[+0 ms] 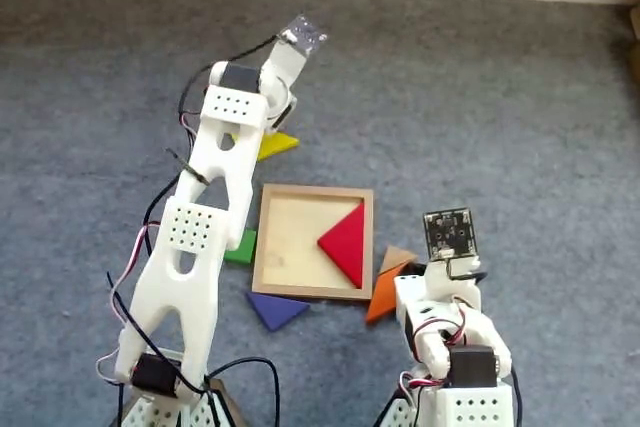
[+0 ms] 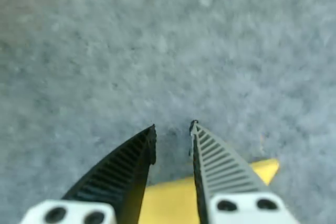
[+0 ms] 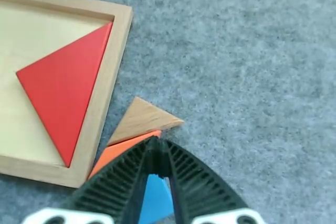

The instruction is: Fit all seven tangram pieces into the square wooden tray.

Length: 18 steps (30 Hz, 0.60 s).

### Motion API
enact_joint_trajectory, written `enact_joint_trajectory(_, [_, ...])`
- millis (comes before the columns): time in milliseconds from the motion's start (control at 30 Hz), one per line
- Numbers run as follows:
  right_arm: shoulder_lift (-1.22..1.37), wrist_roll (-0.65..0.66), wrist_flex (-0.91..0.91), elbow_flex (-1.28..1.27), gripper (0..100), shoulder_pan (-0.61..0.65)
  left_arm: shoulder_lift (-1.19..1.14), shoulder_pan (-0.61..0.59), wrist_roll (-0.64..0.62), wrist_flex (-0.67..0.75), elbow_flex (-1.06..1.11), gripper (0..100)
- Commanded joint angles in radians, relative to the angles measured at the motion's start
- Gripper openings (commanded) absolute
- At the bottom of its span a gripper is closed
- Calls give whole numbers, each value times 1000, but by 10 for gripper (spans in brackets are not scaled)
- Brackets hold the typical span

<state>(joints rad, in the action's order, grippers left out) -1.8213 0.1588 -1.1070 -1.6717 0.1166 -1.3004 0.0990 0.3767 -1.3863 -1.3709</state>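
The square wooden tray (image 1: 268, 240) lies mid-table with a red triangle (image 1: 346, 242) inside, against its right wall. Above the tray lies a yellow piece (image 1: 278, 144); my left gripper (image 2: 173, 128) hangs open over the carpet with its tips just past that yellow piece (image 2: 173, 200). By the tray's right corner my right gripper (image 3: 158, 142) is shut, its tips at the edge of an orange piece (image 3: 118, 152) and a tan triangle (image 3: 143, 119). A blue piece (image 3: 155, 200) shows under its fingers. A green piece (image 1: 241, 247) and a dark blue triangle (image 1: 277, 308) lie at the tray's lower left.
Grey carpet covers the table. The left arm's white links (image 1: 195, 237) stretch past the tray's left side and partly hide the green piece. Open carpet lies to the right of and beyond the tray.
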Motion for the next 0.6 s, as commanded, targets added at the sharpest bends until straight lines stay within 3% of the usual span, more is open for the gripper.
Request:
enact_joint_trajectory(0, [-12,11,-8,-116,21,-16,16,8,107,-157,-39,125])
enact_joint_trajectory(167, [-12,11,-8,-116,21,-16,31,4,192,-390,-107,123])
enact_joint_trajectory(400, [-12,11,-8,-116,21,-16,31,-90,184,-402,-110,123])
enact_joint_trajectory(567, [-12,11,-8,-116,21,-16,44,-157,95,-407,-108,125])
